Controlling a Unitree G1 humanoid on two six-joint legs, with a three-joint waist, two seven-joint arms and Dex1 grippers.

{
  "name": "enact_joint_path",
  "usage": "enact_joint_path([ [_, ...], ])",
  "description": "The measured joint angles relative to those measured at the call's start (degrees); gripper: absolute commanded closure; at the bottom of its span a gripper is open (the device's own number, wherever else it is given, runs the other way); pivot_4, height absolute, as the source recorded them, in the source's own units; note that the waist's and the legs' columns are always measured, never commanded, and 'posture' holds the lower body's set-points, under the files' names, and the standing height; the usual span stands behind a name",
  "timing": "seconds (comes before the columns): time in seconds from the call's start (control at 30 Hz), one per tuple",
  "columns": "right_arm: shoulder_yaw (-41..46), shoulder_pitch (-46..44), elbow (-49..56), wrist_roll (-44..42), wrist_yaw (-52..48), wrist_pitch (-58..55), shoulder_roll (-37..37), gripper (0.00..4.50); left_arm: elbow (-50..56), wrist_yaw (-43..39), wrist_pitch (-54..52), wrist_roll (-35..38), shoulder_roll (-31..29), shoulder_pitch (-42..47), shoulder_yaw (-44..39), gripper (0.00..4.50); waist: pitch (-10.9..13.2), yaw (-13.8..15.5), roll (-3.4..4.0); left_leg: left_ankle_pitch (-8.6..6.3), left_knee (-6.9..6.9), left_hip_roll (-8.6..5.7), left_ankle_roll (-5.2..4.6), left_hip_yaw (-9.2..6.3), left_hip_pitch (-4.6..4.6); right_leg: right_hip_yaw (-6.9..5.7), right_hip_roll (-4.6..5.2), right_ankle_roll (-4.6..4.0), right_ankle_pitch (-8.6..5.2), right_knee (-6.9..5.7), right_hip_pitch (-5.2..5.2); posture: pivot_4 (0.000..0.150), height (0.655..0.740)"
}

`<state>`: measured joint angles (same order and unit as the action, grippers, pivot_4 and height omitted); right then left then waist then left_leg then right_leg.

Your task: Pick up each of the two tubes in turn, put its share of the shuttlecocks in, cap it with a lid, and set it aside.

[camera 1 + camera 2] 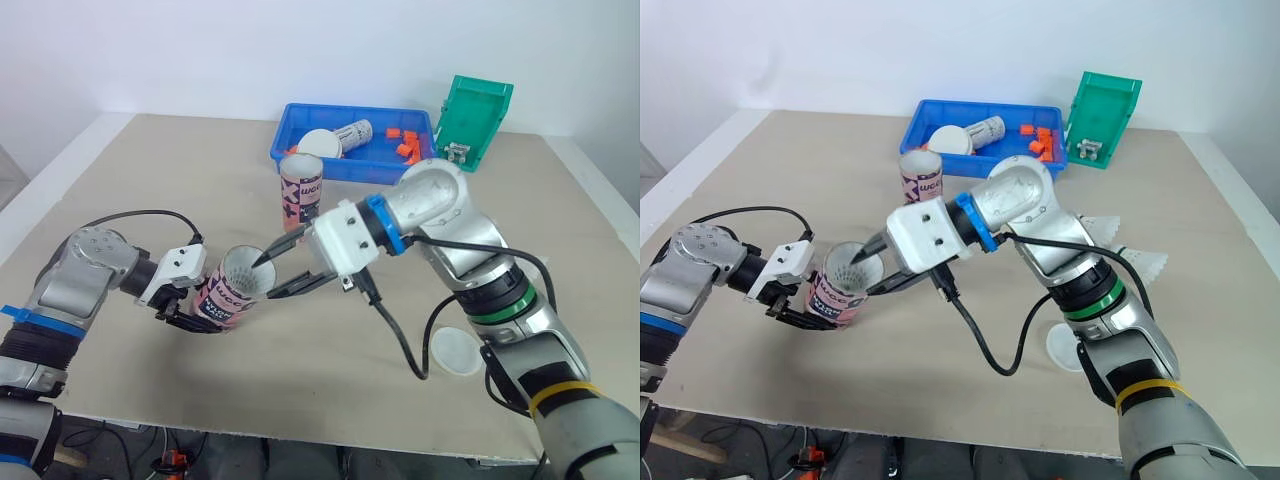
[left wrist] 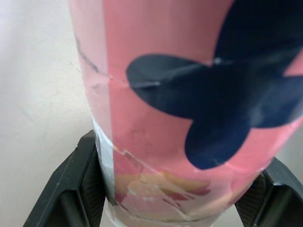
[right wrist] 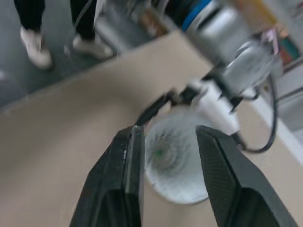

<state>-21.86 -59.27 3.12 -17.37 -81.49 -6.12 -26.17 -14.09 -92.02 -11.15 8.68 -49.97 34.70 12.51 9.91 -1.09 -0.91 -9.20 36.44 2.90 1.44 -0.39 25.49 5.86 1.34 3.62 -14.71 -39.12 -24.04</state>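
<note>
closely, left claw (image 2: 173,198) clamps tube (image 2: 180,94); right claw (image 3: 169,132) spread above shuttlecock (image 3: 163,153) inside.

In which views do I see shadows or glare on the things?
Left eye view: soft even light, faint shadows under the held tube and beside the white lid. Left wrist view: small bright glint on that tube's dark print.
</note>
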Motion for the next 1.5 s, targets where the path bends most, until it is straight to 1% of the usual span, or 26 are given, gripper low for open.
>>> enact_joint_path([
  [0.03,1.70,0.00,-0.44,-2.01,-0.38,-1.34,0.00,2.78,0.00,0.01,0.00,-0.03,-0.01,0.00,0.01,1.51,0.00,-0.01,0.00,0.00,0.00,0.00,0.00,0.00,-0.01,0.00,0.00,-0.02,0.01,0.00,0.00,0.150,0.7038],
  [0.13,3.37,0.02,-2.49,-3.12,0.09,-2.26,0.58,2.78,0.00,-0.02,0.00,-0.09,-0.15,-0.06,-0.03,1.51,0.00,-0.04,0.00,0.00,0.00,0.04,0.00,0.01,-0.04,-0.03,-0.02,-0.04,0.03,-0.01,-0.02,0.150,0.7038],
  [0.23,2.78,0.04,-4.68,-1.41,1.79,-1.83,3.02,3.51,0.02,-0.08,0.01,-0.13,-0.26,-0.07,-0.06,1.51,0.00,-0.09,0.01,0.00,-0.04,0.08,0.00,0.00,-0.06,-0.06,-0.07,-0.09,0.03,-0.04,-0.04,0.150,0.7038],
  [0.3,1.10,0.03,-5.71,1.00,2.09,-0.29,4.18,4.44,0.01,-0.14,0.03,-0.13,-0.26,-0.08,-0.07,1.51,0.00,-0.08,0.01,0.00,-0.03,0.08,0.00,0.01,-0.06,-0.06,-0.07,-0.08,0.02,-0.04,-0.03,0.150,0.7038],
  [0.47,-3.42,-0.34,-10.61,7.41,2.26,4.62,6.57,4.44,-0.02,-0.11,0.07,-0.11,-0.29,-0.08,-0.11,1.51,0.00,-0.09,0.01,0.01,-0.03,0.08,0.00,0.01,-0.05,-0.06,-0.07,-0.08,0.02,-0.04,-0.05,0.150,0.7038],
  [0.63,-6.29,-5.33,-15.93,12.06,1.42,8.64,10.31,4.44,-0.01,-0.22,0.07,-0.10,-0.47,-0.09,-0.12,1.51,0.01,-0.14,0.02,0.01,-0.05,0.12,0.00,0.01,-0.05,-0.07,-0.11,-0.09,0.02,-0.06,-0.07,0.150,0.7038],
  [0.77,-11.66,-9.06,-22.22,16.85,-1.08,14.10,13.73,4.44,-0.05,-0.22,0.13,-0.09,-0.47,-0.09,-0.12,1.51,0.00,-0.12,0.01,0.01,-0.05,0.13,0.01,-0.01,-0.06,-0.10,-0.11,-0.11,0.01,-0.06,-0.06,0.150,0.7038],
  [0.93,-14.13,-12.35,-30.39,20.98,-2.19,20.42,17.11,4.44,-0.01,-0.22,0.06,-0.08,-0.60,-0.17,-0.18,1.51,0.01,-0.14,0.01,0.01,-0.05,0.18,0.01,-0.03,-0.06,-0.13,-0.17,-0.13,0.01,-0.07,-0.08,0.150,0.7038],
  [1.17,-14.05,-17.08,-38.58,25.01,-1.93,26.54,21.74,4.44,0.77,0.49,-0.90,0.21,-1.28,-2.27,-1.90,1.51,0.01,-0.28,0.01,0.00,-0.08,0.49,0.03,-0.05,-0.14,-0.17,-0.44,-0.34,0.06,-0.10,-0.08,0.150,0.7038],
  [1.23,-13.02,-17.15,-39.54,23.76,-2.76,26.02,22.13,4.44,1.46,0.83,-1.38,0.27,-1.39,-2.67,-2.26,1.51,0.03,-0.26,0.00,0.01,-0.09,0.58,0.04,-0.08,-0.14,-0.20,-0.54,-0.41,0.10,-0.11,-0.09,0.150,0.7038],
  [1.3,-9.34,-16.94,-37.77,17.70,-6.28,22.23,21.19,4.44,2.36,1.27,-1.53,0.35,-1.56,-3.06,-2.43,1.51,0.08,-0.18,-0.01,0.03,-0.09,0.61,0.07,-0.10,-0.07,-0.22,-0.56,-0.44,0.11,-0.12,-0.13,0.150,0.7038],
  [1.33,-8.15,-16.95,-36.91,16.14,-6.83,21.48,20.97,4.44,2.43,1.33,-1.58,0.41,-1.55,-3.19,-2.53,1.51,0.08,-0.16,-0.02,0.03,-0.09,0.61,0.08,-0.11,-0.07,-0.22,-0.56,-0.43,0.11,-0.12,-0.12,0.150,0.7038],
  [1.43,-3.47,-16.92,-31.53,8.28,-8.38,16.50,16.10,4.44,3.34,1.74,-1.87,0.67,-1.54,-3.90,-3.13,1.51,0.11,-0.07,-0.10,0.03,-0.08,0.61,0.09,-0.11,-0.03,-0.23,-0.54,-0.43,0.08,-0.11,-0.13,0.150,0.7038],
  [1.47,-2.40,-16.88,-28.52,4.88,-8.42,14.57,13.49,4.44,3.75,1.86,-1.94,0.65,-1.51,-3.95,-3.15,1.51,0.12,-0.03,-0.09,0.02,-0.09,0.60,0.10,-0.12,-0.03,-0.24,-0.53,-0.43,0.07,-0.11,-0.12,0.150,0.7038],
  [1.5,-1.49,-16.88,-27.09,3.39,-8.44,13.70,11.65,4.44,3.82,2.02,-2.07,0.65,-1.52,-4.16,-3.26,1.51,0.11,-0.03,-0.10,0.02,-0.09,0.60,0.10,-0.12,-0.04,-0.24,-0.54,-0.44,0.04,-0.11,-0.11,0.150,0.7038],
])
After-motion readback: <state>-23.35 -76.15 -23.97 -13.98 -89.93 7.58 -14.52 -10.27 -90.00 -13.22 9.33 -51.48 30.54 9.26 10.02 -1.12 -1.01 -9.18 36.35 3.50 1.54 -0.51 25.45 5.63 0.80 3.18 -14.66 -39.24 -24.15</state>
